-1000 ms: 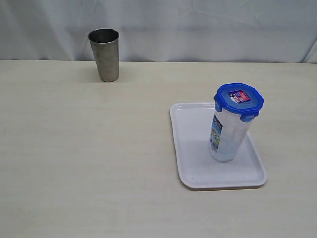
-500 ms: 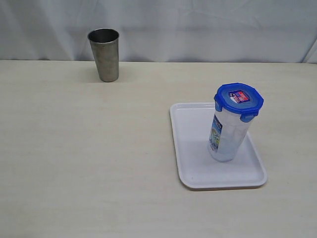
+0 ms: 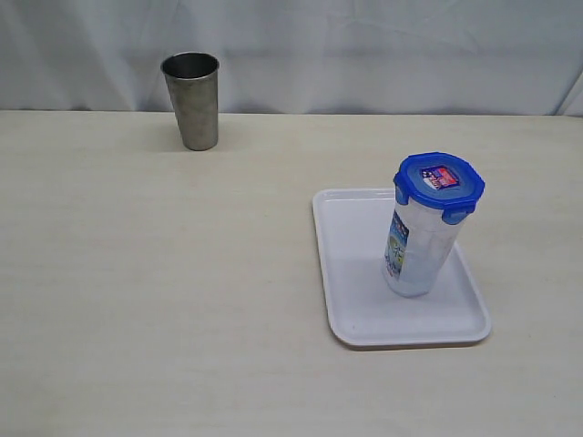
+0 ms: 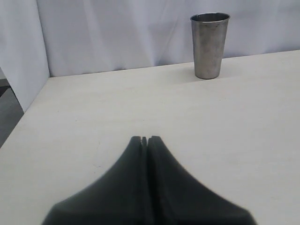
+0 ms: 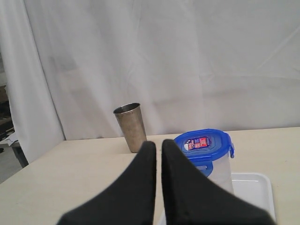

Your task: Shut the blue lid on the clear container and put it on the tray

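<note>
The clear container point(image 3: 417, 248) stands upright on the white tray point(image 3: 360, 305), with the blue lid point(image 3: 439, 185) sitting on its top and its flaps folded down. In the right wrist view the blue lid point(image 5: 204, 143) and the clear container point(image 5: 220, 177) lie just beyond my right gripper point(image 5: 158, 143), which is shut on nothing and apart from them. A corner of the tray point(image 5: 253, 190) shows there too. My left gripper point(image 4: 145, 138) is shut and empty over bare table. Neither arm appears in the exterior view.
A steel tumbler point(image 3: 192, 99) stands at the table's back left, far from the tray; it is also in the left wrist view as the tumbler point(image 4: 209, 44) and in the right wrist view as the tumbler point(image 5: 131, 127). White curtain backs the table.
</note>
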Action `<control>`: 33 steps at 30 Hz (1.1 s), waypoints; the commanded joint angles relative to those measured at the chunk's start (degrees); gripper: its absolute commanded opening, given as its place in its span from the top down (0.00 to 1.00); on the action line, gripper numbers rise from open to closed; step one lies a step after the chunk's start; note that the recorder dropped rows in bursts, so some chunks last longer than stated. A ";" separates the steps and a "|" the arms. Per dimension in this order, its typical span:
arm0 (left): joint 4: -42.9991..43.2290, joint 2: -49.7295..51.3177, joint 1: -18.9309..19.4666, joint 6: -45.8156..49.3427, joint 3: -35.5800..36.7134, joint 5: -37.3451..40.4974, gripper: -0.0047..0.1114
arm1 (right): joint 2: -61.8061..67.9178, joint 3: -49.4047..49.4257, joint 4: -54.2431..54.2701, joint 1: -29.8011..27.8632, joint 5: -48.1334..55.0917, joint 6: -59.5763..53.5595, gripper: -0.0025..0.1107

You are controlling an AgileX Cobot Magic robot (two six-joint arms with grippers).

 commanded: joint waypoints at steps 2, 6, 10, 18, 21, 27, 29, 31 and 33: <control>0.31 -0.17 0.03 -0.60 0.21 -0.27 0.96 | -0.21 0.06 0.12 -0.24 -0.49 -0.48 0.94; 0.31 -0.17 0.03 -0.60 0.21 -0.27 0.96 | -0.21 0.06 0.12 -0.24 -0.49 -0.48 0.94; 0.31 -0.17 0.03 -0.60 0.21 -0.27 0.96 | -0.21 0.06 -0.97 -0.24 -0.47 -1.05 0.94; 0.31 -0.17 0.03 -0.60 0.21 -0.27 0.96 | -0.21 0.43 -15.27 -0.22 -11.73 -2.73 0.94; 0.31 -0.17 0.03 -0.60 0.21 -0.27 0.96 | -0.21 0.43 -21.51 -0.35 -10.86 -6.83 0.94; 0.31 -0.17 0.03 -0.60 0.21 -0.27 0.96 | -0.21 0.43 -38.11 -0.35 -10.86 -6.05 0.94; 0.31 -0.17 0.03 -0.60 0.21 -0.27 0.96 | -0.21 0.43 -38.21 -1.27 -10.86 -6.05 0.94; 0.31 -0.17 0.03 -0.60 0.21 -0.27 0.96 | -0.21 1.26 -38.21 -3.37 -11.59 -6.16 0.94; 0.31 -0.17 0.03 -0.60 0.21 -0.27 0.96 | -0.21 2.96 -38.21 -6.94 -13.29 -6.86 0.94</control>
